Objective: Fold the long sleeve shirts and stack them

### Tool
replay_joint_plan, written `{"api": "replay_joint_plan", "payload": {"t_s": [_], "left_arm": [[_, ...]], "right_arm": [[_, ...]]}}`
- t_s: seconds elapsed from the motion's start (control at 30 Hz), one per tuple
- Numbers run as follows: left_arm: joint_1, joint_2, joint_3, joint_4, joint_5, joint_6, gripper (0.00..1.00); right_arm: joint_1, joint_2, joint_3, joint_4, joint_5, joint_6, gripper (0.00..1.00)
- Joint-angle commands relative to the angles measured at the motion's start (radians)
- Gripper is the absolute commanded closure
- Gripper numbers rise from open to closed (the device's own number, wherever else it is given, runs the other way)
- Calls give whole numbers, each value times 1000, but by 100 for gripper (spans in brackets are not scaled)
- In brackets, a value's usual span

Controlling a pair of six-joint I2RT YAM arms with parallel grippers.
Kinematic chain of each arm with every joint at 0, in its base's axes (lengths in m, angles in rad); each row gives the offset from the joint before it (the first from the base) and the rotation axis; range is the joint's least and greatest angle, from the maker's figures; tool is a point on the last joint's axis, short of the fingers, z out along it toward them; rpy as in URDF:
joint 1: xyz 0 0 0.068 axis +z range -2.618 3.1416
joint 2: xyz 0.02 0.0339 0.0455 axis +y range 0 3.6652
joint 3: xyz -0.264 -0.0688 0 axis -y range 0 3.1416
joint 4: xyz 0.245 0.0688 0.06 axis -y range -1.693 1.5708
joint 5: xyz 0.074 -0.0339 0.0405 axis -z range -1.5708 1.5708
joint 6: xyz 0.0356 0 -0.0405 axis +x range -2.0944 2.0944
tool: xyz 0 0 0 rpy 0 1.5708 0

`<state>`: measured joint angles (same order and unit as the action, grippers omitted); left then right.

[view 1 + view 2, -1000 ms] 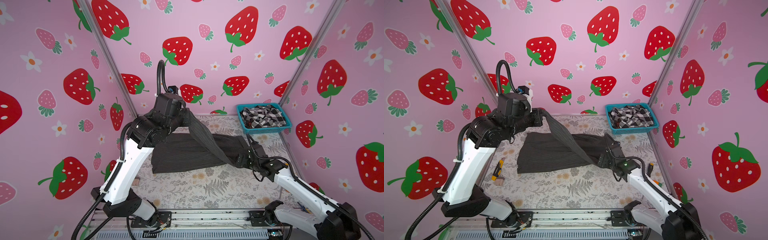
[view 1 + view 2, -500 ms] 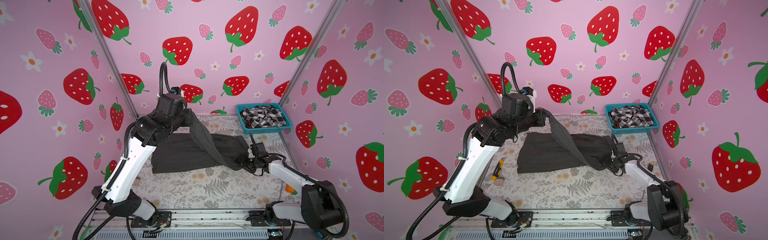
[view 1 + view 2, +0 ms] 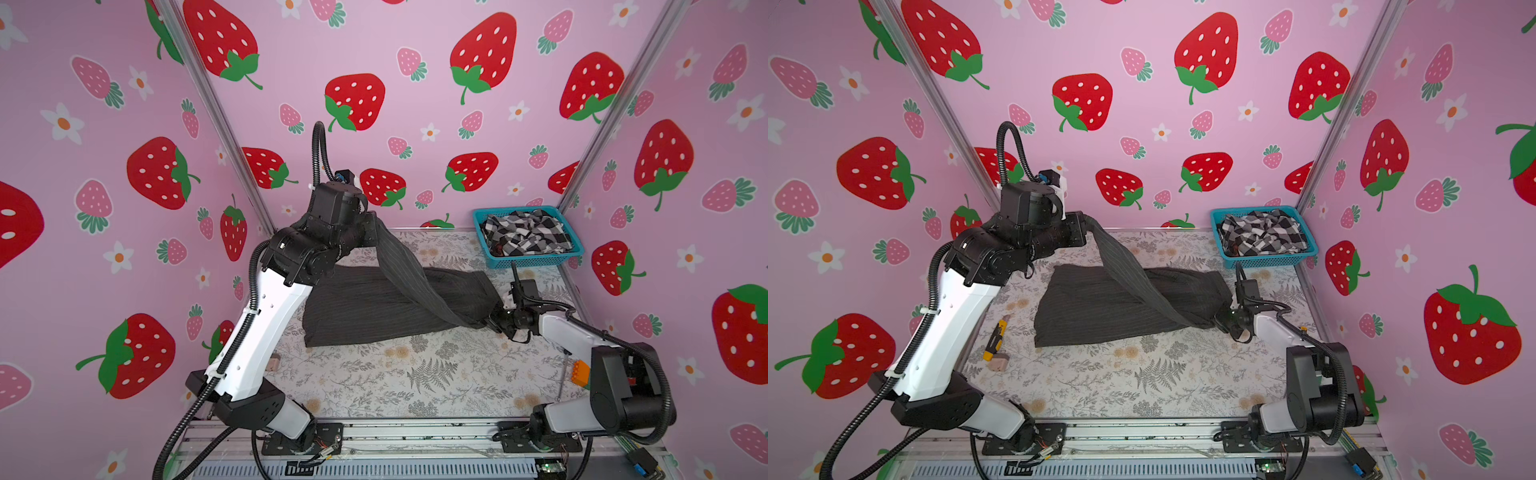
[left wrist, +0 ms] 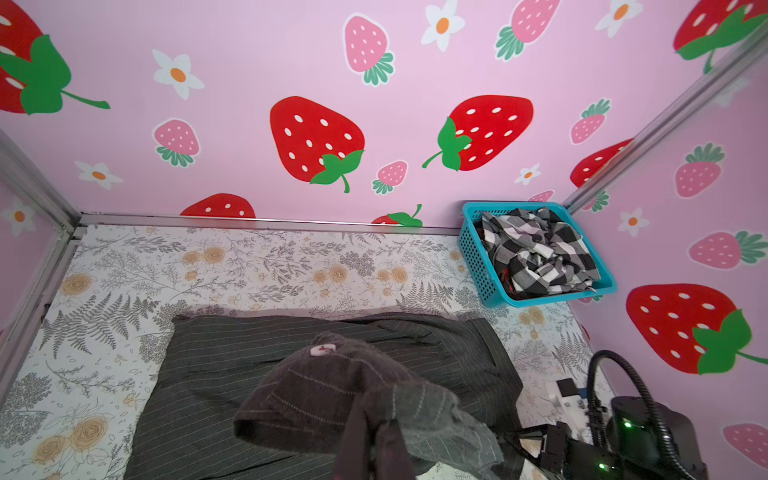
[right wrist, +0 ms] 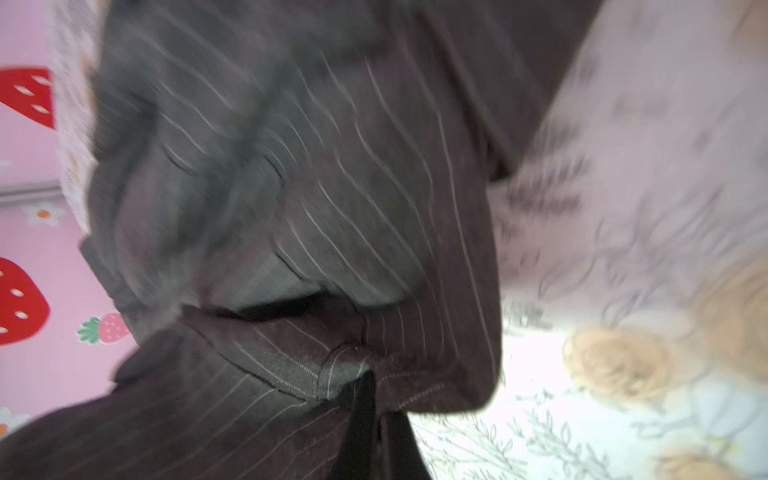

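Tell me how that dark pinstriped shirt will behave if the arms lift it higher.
Probably very floppy: the pinstriped shirt hangs twisted between the left gripper and right gripper. It would likely drape and trail, since most of it lies flat on the table. It seems thin and light, since it bunches small at each pinch.

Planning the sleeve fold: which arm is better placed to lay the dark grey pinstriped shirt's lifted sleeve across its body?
Likely left: the left gripper holds the raised sleeve end above the dark grey pinstriped shirt; the right gripper is clamped low at its edge, anchoring it.
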<state>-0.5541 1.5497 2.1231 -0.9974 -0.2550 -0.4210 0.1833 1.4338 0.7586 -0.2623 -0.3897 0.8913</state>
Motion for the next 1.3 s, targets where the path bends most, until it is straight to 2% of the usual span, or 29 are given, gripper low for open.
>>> {"api": "replay_joint_plan", "payload": {"t_s": [0.0,0.07,0.23,0.4,0.53,0.63,0.87,0.93,1.0,1.03,1.17,1.27], "left_arm": [[39,52,80,-110,-56,-48,100],[49,44,51,-135,-51,-66,100],[89,-30,-145,-128,-61,-113,100],[225,-74,-361,-4,80,-156,100],[273,-84,-498,253,226,-123,100],[284,-31,-469,365,230,-91,100],[297,144,-167,469,352,-66,100],[303,127,-180,498,339,-38,100],[326,58,-313,552,293,-36,100],[352,9,-426,604,290,-53,100],[464,-156,-870,742,302,-153,100],[499,-222,-1091,797,265,-183,100]], "right_arm": [[-54,19,89,-33,-4,-42,100],[-73,61,151,-52,-10,-69,100],[-86,187,268,-60,-27,-111,100],[-85,282,342,-64,-46,-134,100],[-85,283,321,-41,-56,-125,100],[-85,277,299,-13,-81,-111,100],[-106,219,222,157,-169,-31,100],[-122,185,164,250,-199,17,100],[-141,145,75,385,-227,90,100],[-145,131,43,425,-227,113,100],[-145,128,-65,557,-233,161,100],[-145,153,-115,639,-252,184,100]]}}
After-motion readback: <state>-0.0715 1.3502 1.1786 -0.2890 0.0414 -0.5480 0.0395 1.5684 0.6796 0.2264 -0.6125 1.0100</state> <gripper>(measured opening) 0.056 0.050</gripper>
